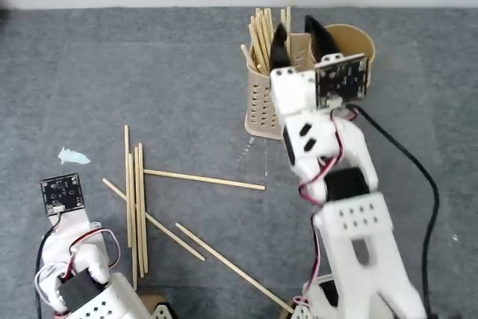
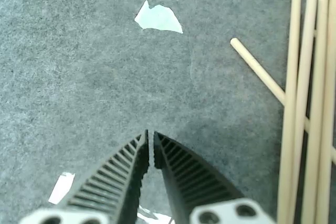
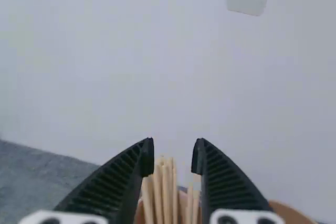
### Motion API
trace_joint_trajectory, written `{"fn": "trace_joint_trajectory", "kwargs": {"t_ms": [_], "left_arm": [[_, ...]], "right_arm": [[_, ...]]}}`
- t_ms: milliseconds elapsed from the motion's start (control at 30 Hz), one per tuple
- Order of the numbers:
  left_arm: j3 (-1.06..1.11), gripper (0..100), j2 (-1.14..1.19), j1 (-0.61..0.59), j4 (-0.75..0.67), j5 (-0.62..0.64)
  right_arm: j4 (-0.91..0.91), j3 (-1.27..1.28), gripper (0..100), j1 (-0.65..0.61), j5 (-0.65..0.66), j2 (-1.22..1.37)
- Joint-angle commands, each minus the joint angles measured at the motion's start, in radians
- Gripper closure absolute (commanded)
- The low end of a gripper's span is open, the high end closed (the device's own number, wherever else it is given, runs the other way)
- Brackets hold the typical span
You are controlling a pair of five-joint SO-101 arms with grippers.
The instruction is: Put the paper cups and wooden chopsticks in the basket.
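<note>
Drop-off, seemingly: your right gripper is closing above the basket; next, gather the loose chopsticks near your clenched, empty left gripper.

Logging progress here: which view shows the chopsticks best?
High view: it takes in the loose chopsticks on the table and those standing in the basket. Left wrist view: parts of a few loose ones. Right wrist view: tips of standing ones between the fingers of the right gripper.
</note>
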Motion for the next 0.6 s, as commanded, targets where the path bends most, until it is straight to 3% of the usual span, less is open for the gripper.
{"fn": "trace_joint_trajectory", "kwargs": {"t_ms": [0, 67, 300, 567], "left_arm": [[-0.005, 98, -0.015, 0.000, -0.023, 0.008], [-0.005, 98, -0.015, 0.000, -0.023, 0.008], [-0.005, 98, -0.015, 0.000, -0.021, 0.008], [-0.041, 98, -0.015, 0.006, -0.020, -0.015]], "right_arm": [[0.226, -0.005, 94.7, -0.059, -0.009, -0.171], [0.363, -0.003, 99.6, -0.085, -0.026, -0.232], [0.711, 0.066, 99.1, -0.104, -0.267, -0.314], [0.699, 0.305, 99.0, -0.097, -0.331, -0.321]]}}
